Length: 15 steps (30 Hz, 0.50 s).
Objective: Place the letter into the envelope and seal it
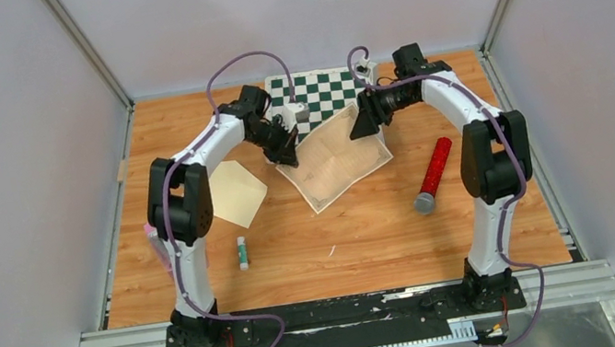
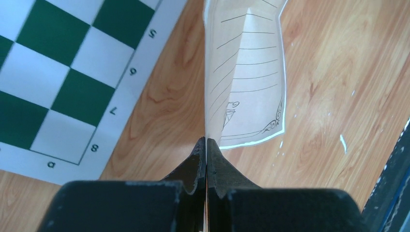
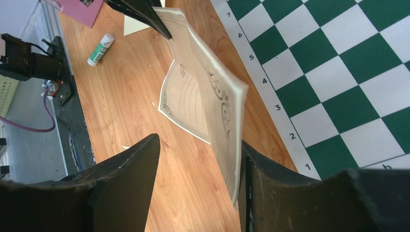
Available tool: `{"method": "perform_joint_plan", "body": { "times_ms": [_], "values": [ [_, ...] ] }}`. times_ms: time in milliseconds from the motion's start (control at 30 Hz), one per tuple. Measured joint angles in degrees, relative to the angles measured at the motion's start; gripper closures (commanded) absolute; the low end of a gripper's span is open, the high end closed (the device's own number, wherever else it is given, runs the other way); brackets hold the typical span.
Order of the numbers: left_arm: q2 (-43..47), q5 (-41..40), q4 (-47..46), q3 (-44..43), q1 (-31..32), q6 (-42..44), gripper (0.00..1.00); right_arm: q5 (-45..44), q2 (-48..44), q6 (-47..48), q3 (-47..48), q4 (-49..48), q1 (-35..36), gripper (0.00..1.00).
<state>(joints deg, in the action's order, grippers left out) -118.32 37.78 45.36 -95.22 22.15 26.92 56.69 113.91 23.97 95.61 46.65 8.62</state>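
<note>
The letter [image 1: 340,157], off-white with a dark ornamental border, is held up off the wood table [image 1: 361,239], bent and tilted. My left gripper [image 1: 287,153] is shut on its left edge; in the left wrist view the sheet [image 2: 246,72] runs edge-on out of the closed jaws [image 2: 206,141]. My right gripper [image 1: 363,123] is open at the letter's far right corner. In the right wrist view the sheet [image 3: 203,96] stands between the jaws [image 3: 199,142], against the right finger. The cream envelope [image 1: 237,192] lies flat to the left of the left gripper.
A green-and-white chessboard [image 1: 323,92] lies at the back centre under both grippers. A glue stick [image 1: 243,253] lies in front of the envelope. A red cylinder [image 1: 434,174] lies at the right. A pink item [image 1: 153,240] sits at the left table edge.
</note>
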Motion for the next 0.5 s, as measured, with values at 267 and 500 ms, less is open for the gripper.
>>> {"method": "perform_joint_plan", "body": {
  "times_ms": [267,500],
  "values": [
    [-4.83,2.58,-2.12,-8.11,-0.28,-8.83,1.0,-5.9,-2.89,-2.08,-0.74,-1.68,3.19,0.46],
    [-6.64,5.97,-3.26,-11.41,-0.7,-14.62,1.0,-10.69,-4.48,-5.03,-0.74,-4.46,6.25,0.39]
  ]
}}
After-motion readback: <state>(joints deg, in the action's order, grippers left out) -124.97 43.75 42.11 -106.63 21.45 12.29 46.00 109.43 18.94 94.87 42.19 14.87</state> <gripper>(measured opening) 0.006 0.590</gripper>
